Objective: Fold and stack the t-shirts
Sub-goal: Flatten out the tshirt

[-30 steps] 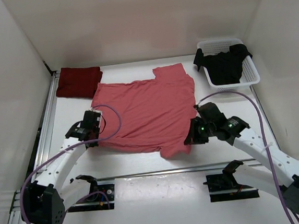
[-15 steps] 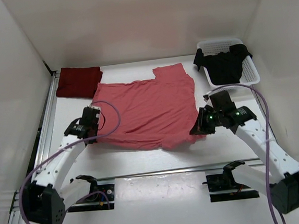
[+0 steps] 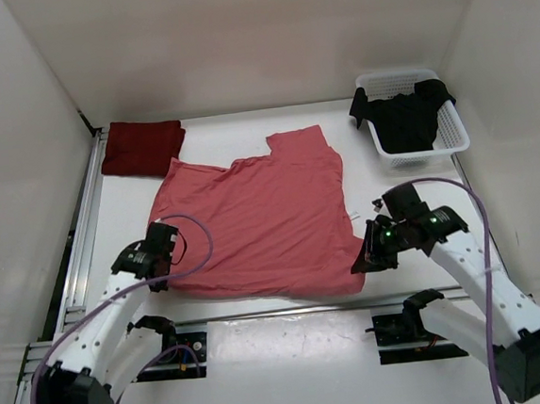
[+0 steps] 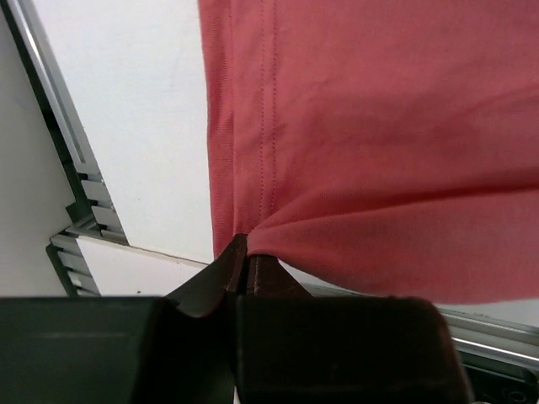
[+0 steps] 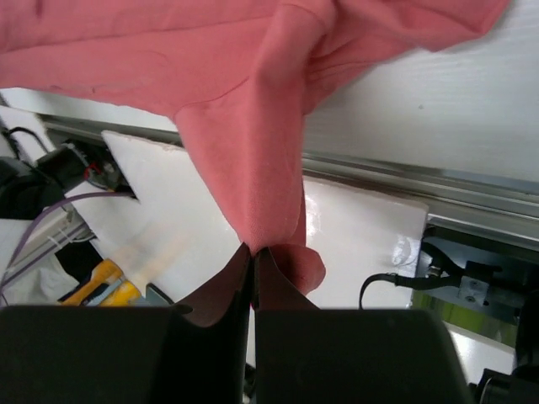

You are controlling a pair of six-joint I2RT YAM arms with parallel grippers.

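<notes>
Pink shirt (image 3: 258, 227) spread, rumpled; my left tool (image 4: 242, 263), right tool (image 5: 253, 252) clamp its near corners. Black shirt (image 3: 405, 119) half-hidden in basket (image 3: 455, 139).

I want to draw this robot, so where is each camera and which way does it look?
Top: above and behind the arms, looking down at the table, the maroon shirt, pink shirt, and black shirt in the basket; both arms show.
Left wrist: on the left arm, looking along the left gripper, pinching the pink shirt's hem.
Right wrist: on the right arm, looking along the right gripper, pinching a pink corner, rail beyond.
Shared: every view sees the pink shirt.
</notes>
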